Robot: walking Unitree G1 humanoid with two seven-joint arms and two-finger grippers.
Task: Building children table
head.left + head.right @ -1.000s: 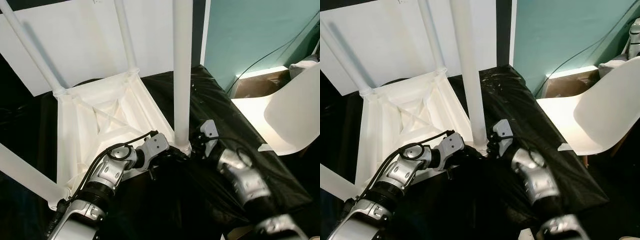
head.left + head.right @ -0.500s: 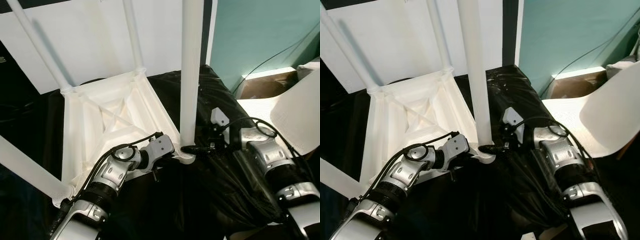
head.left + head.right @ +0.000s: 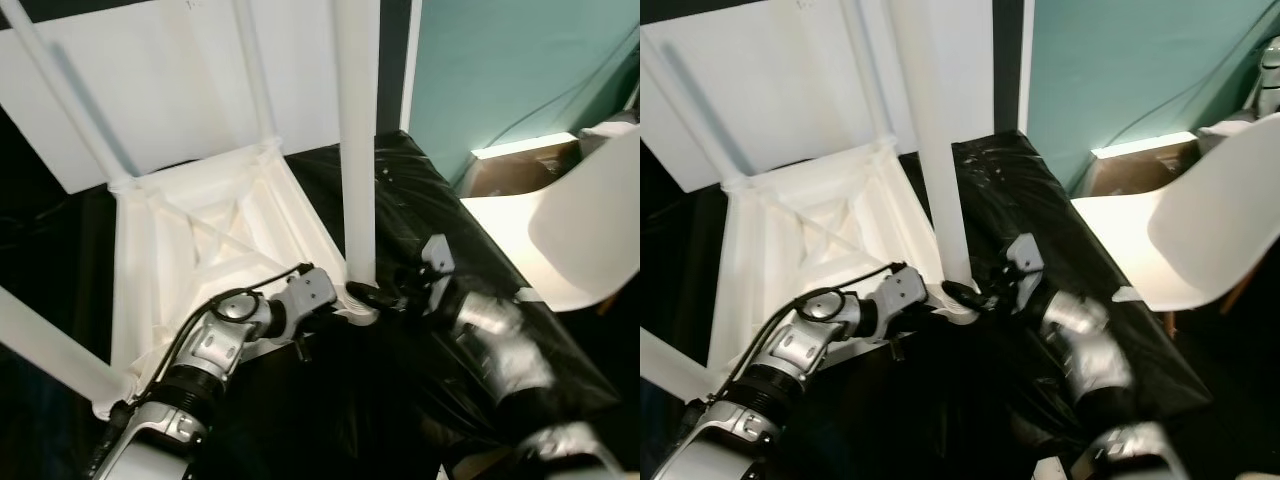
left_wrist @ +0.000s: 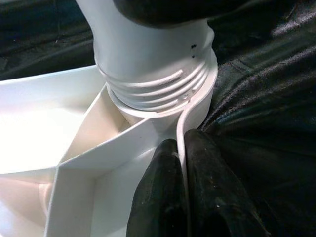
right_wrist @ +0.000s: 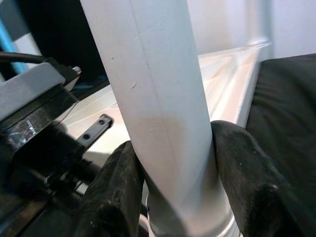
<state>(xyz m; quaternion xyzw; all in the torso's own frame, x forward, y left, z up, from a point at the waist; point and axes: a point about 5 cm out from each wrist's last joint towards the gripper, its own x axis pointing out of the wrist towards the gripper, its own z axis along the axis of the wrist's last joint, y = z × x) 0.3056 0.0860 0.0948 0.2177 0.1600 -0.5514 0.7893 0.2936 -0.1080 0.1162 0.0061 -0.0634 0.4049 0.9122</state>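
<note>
**Leg seated in near corner socket, both grippers engaged**

Since the earlier frames, right gripper (image 3: 372,297) has come back in against the base of the near table leg (image 3: 357,150); right forearm now lies lower and more diagonal across the black sheet (image 3: 420,400).

Upturned white children's table (image 3: 195,255) lies top-down on the black sheet, legs pointing up. Near table leg stands upright in the corner socket (image 4: 163,106); thread rings visible at the joint.

Right gripper: fingers (image 5: 244,182) clasp the leg on both sides, just above the socket.

Left gripper (image 4: 181,197): fingers pinched closed on the thin rim of the table frame, right beside the socket.

White chair (image 3: 1200,240) stands off to the robot's right, apart from the table.
</note>
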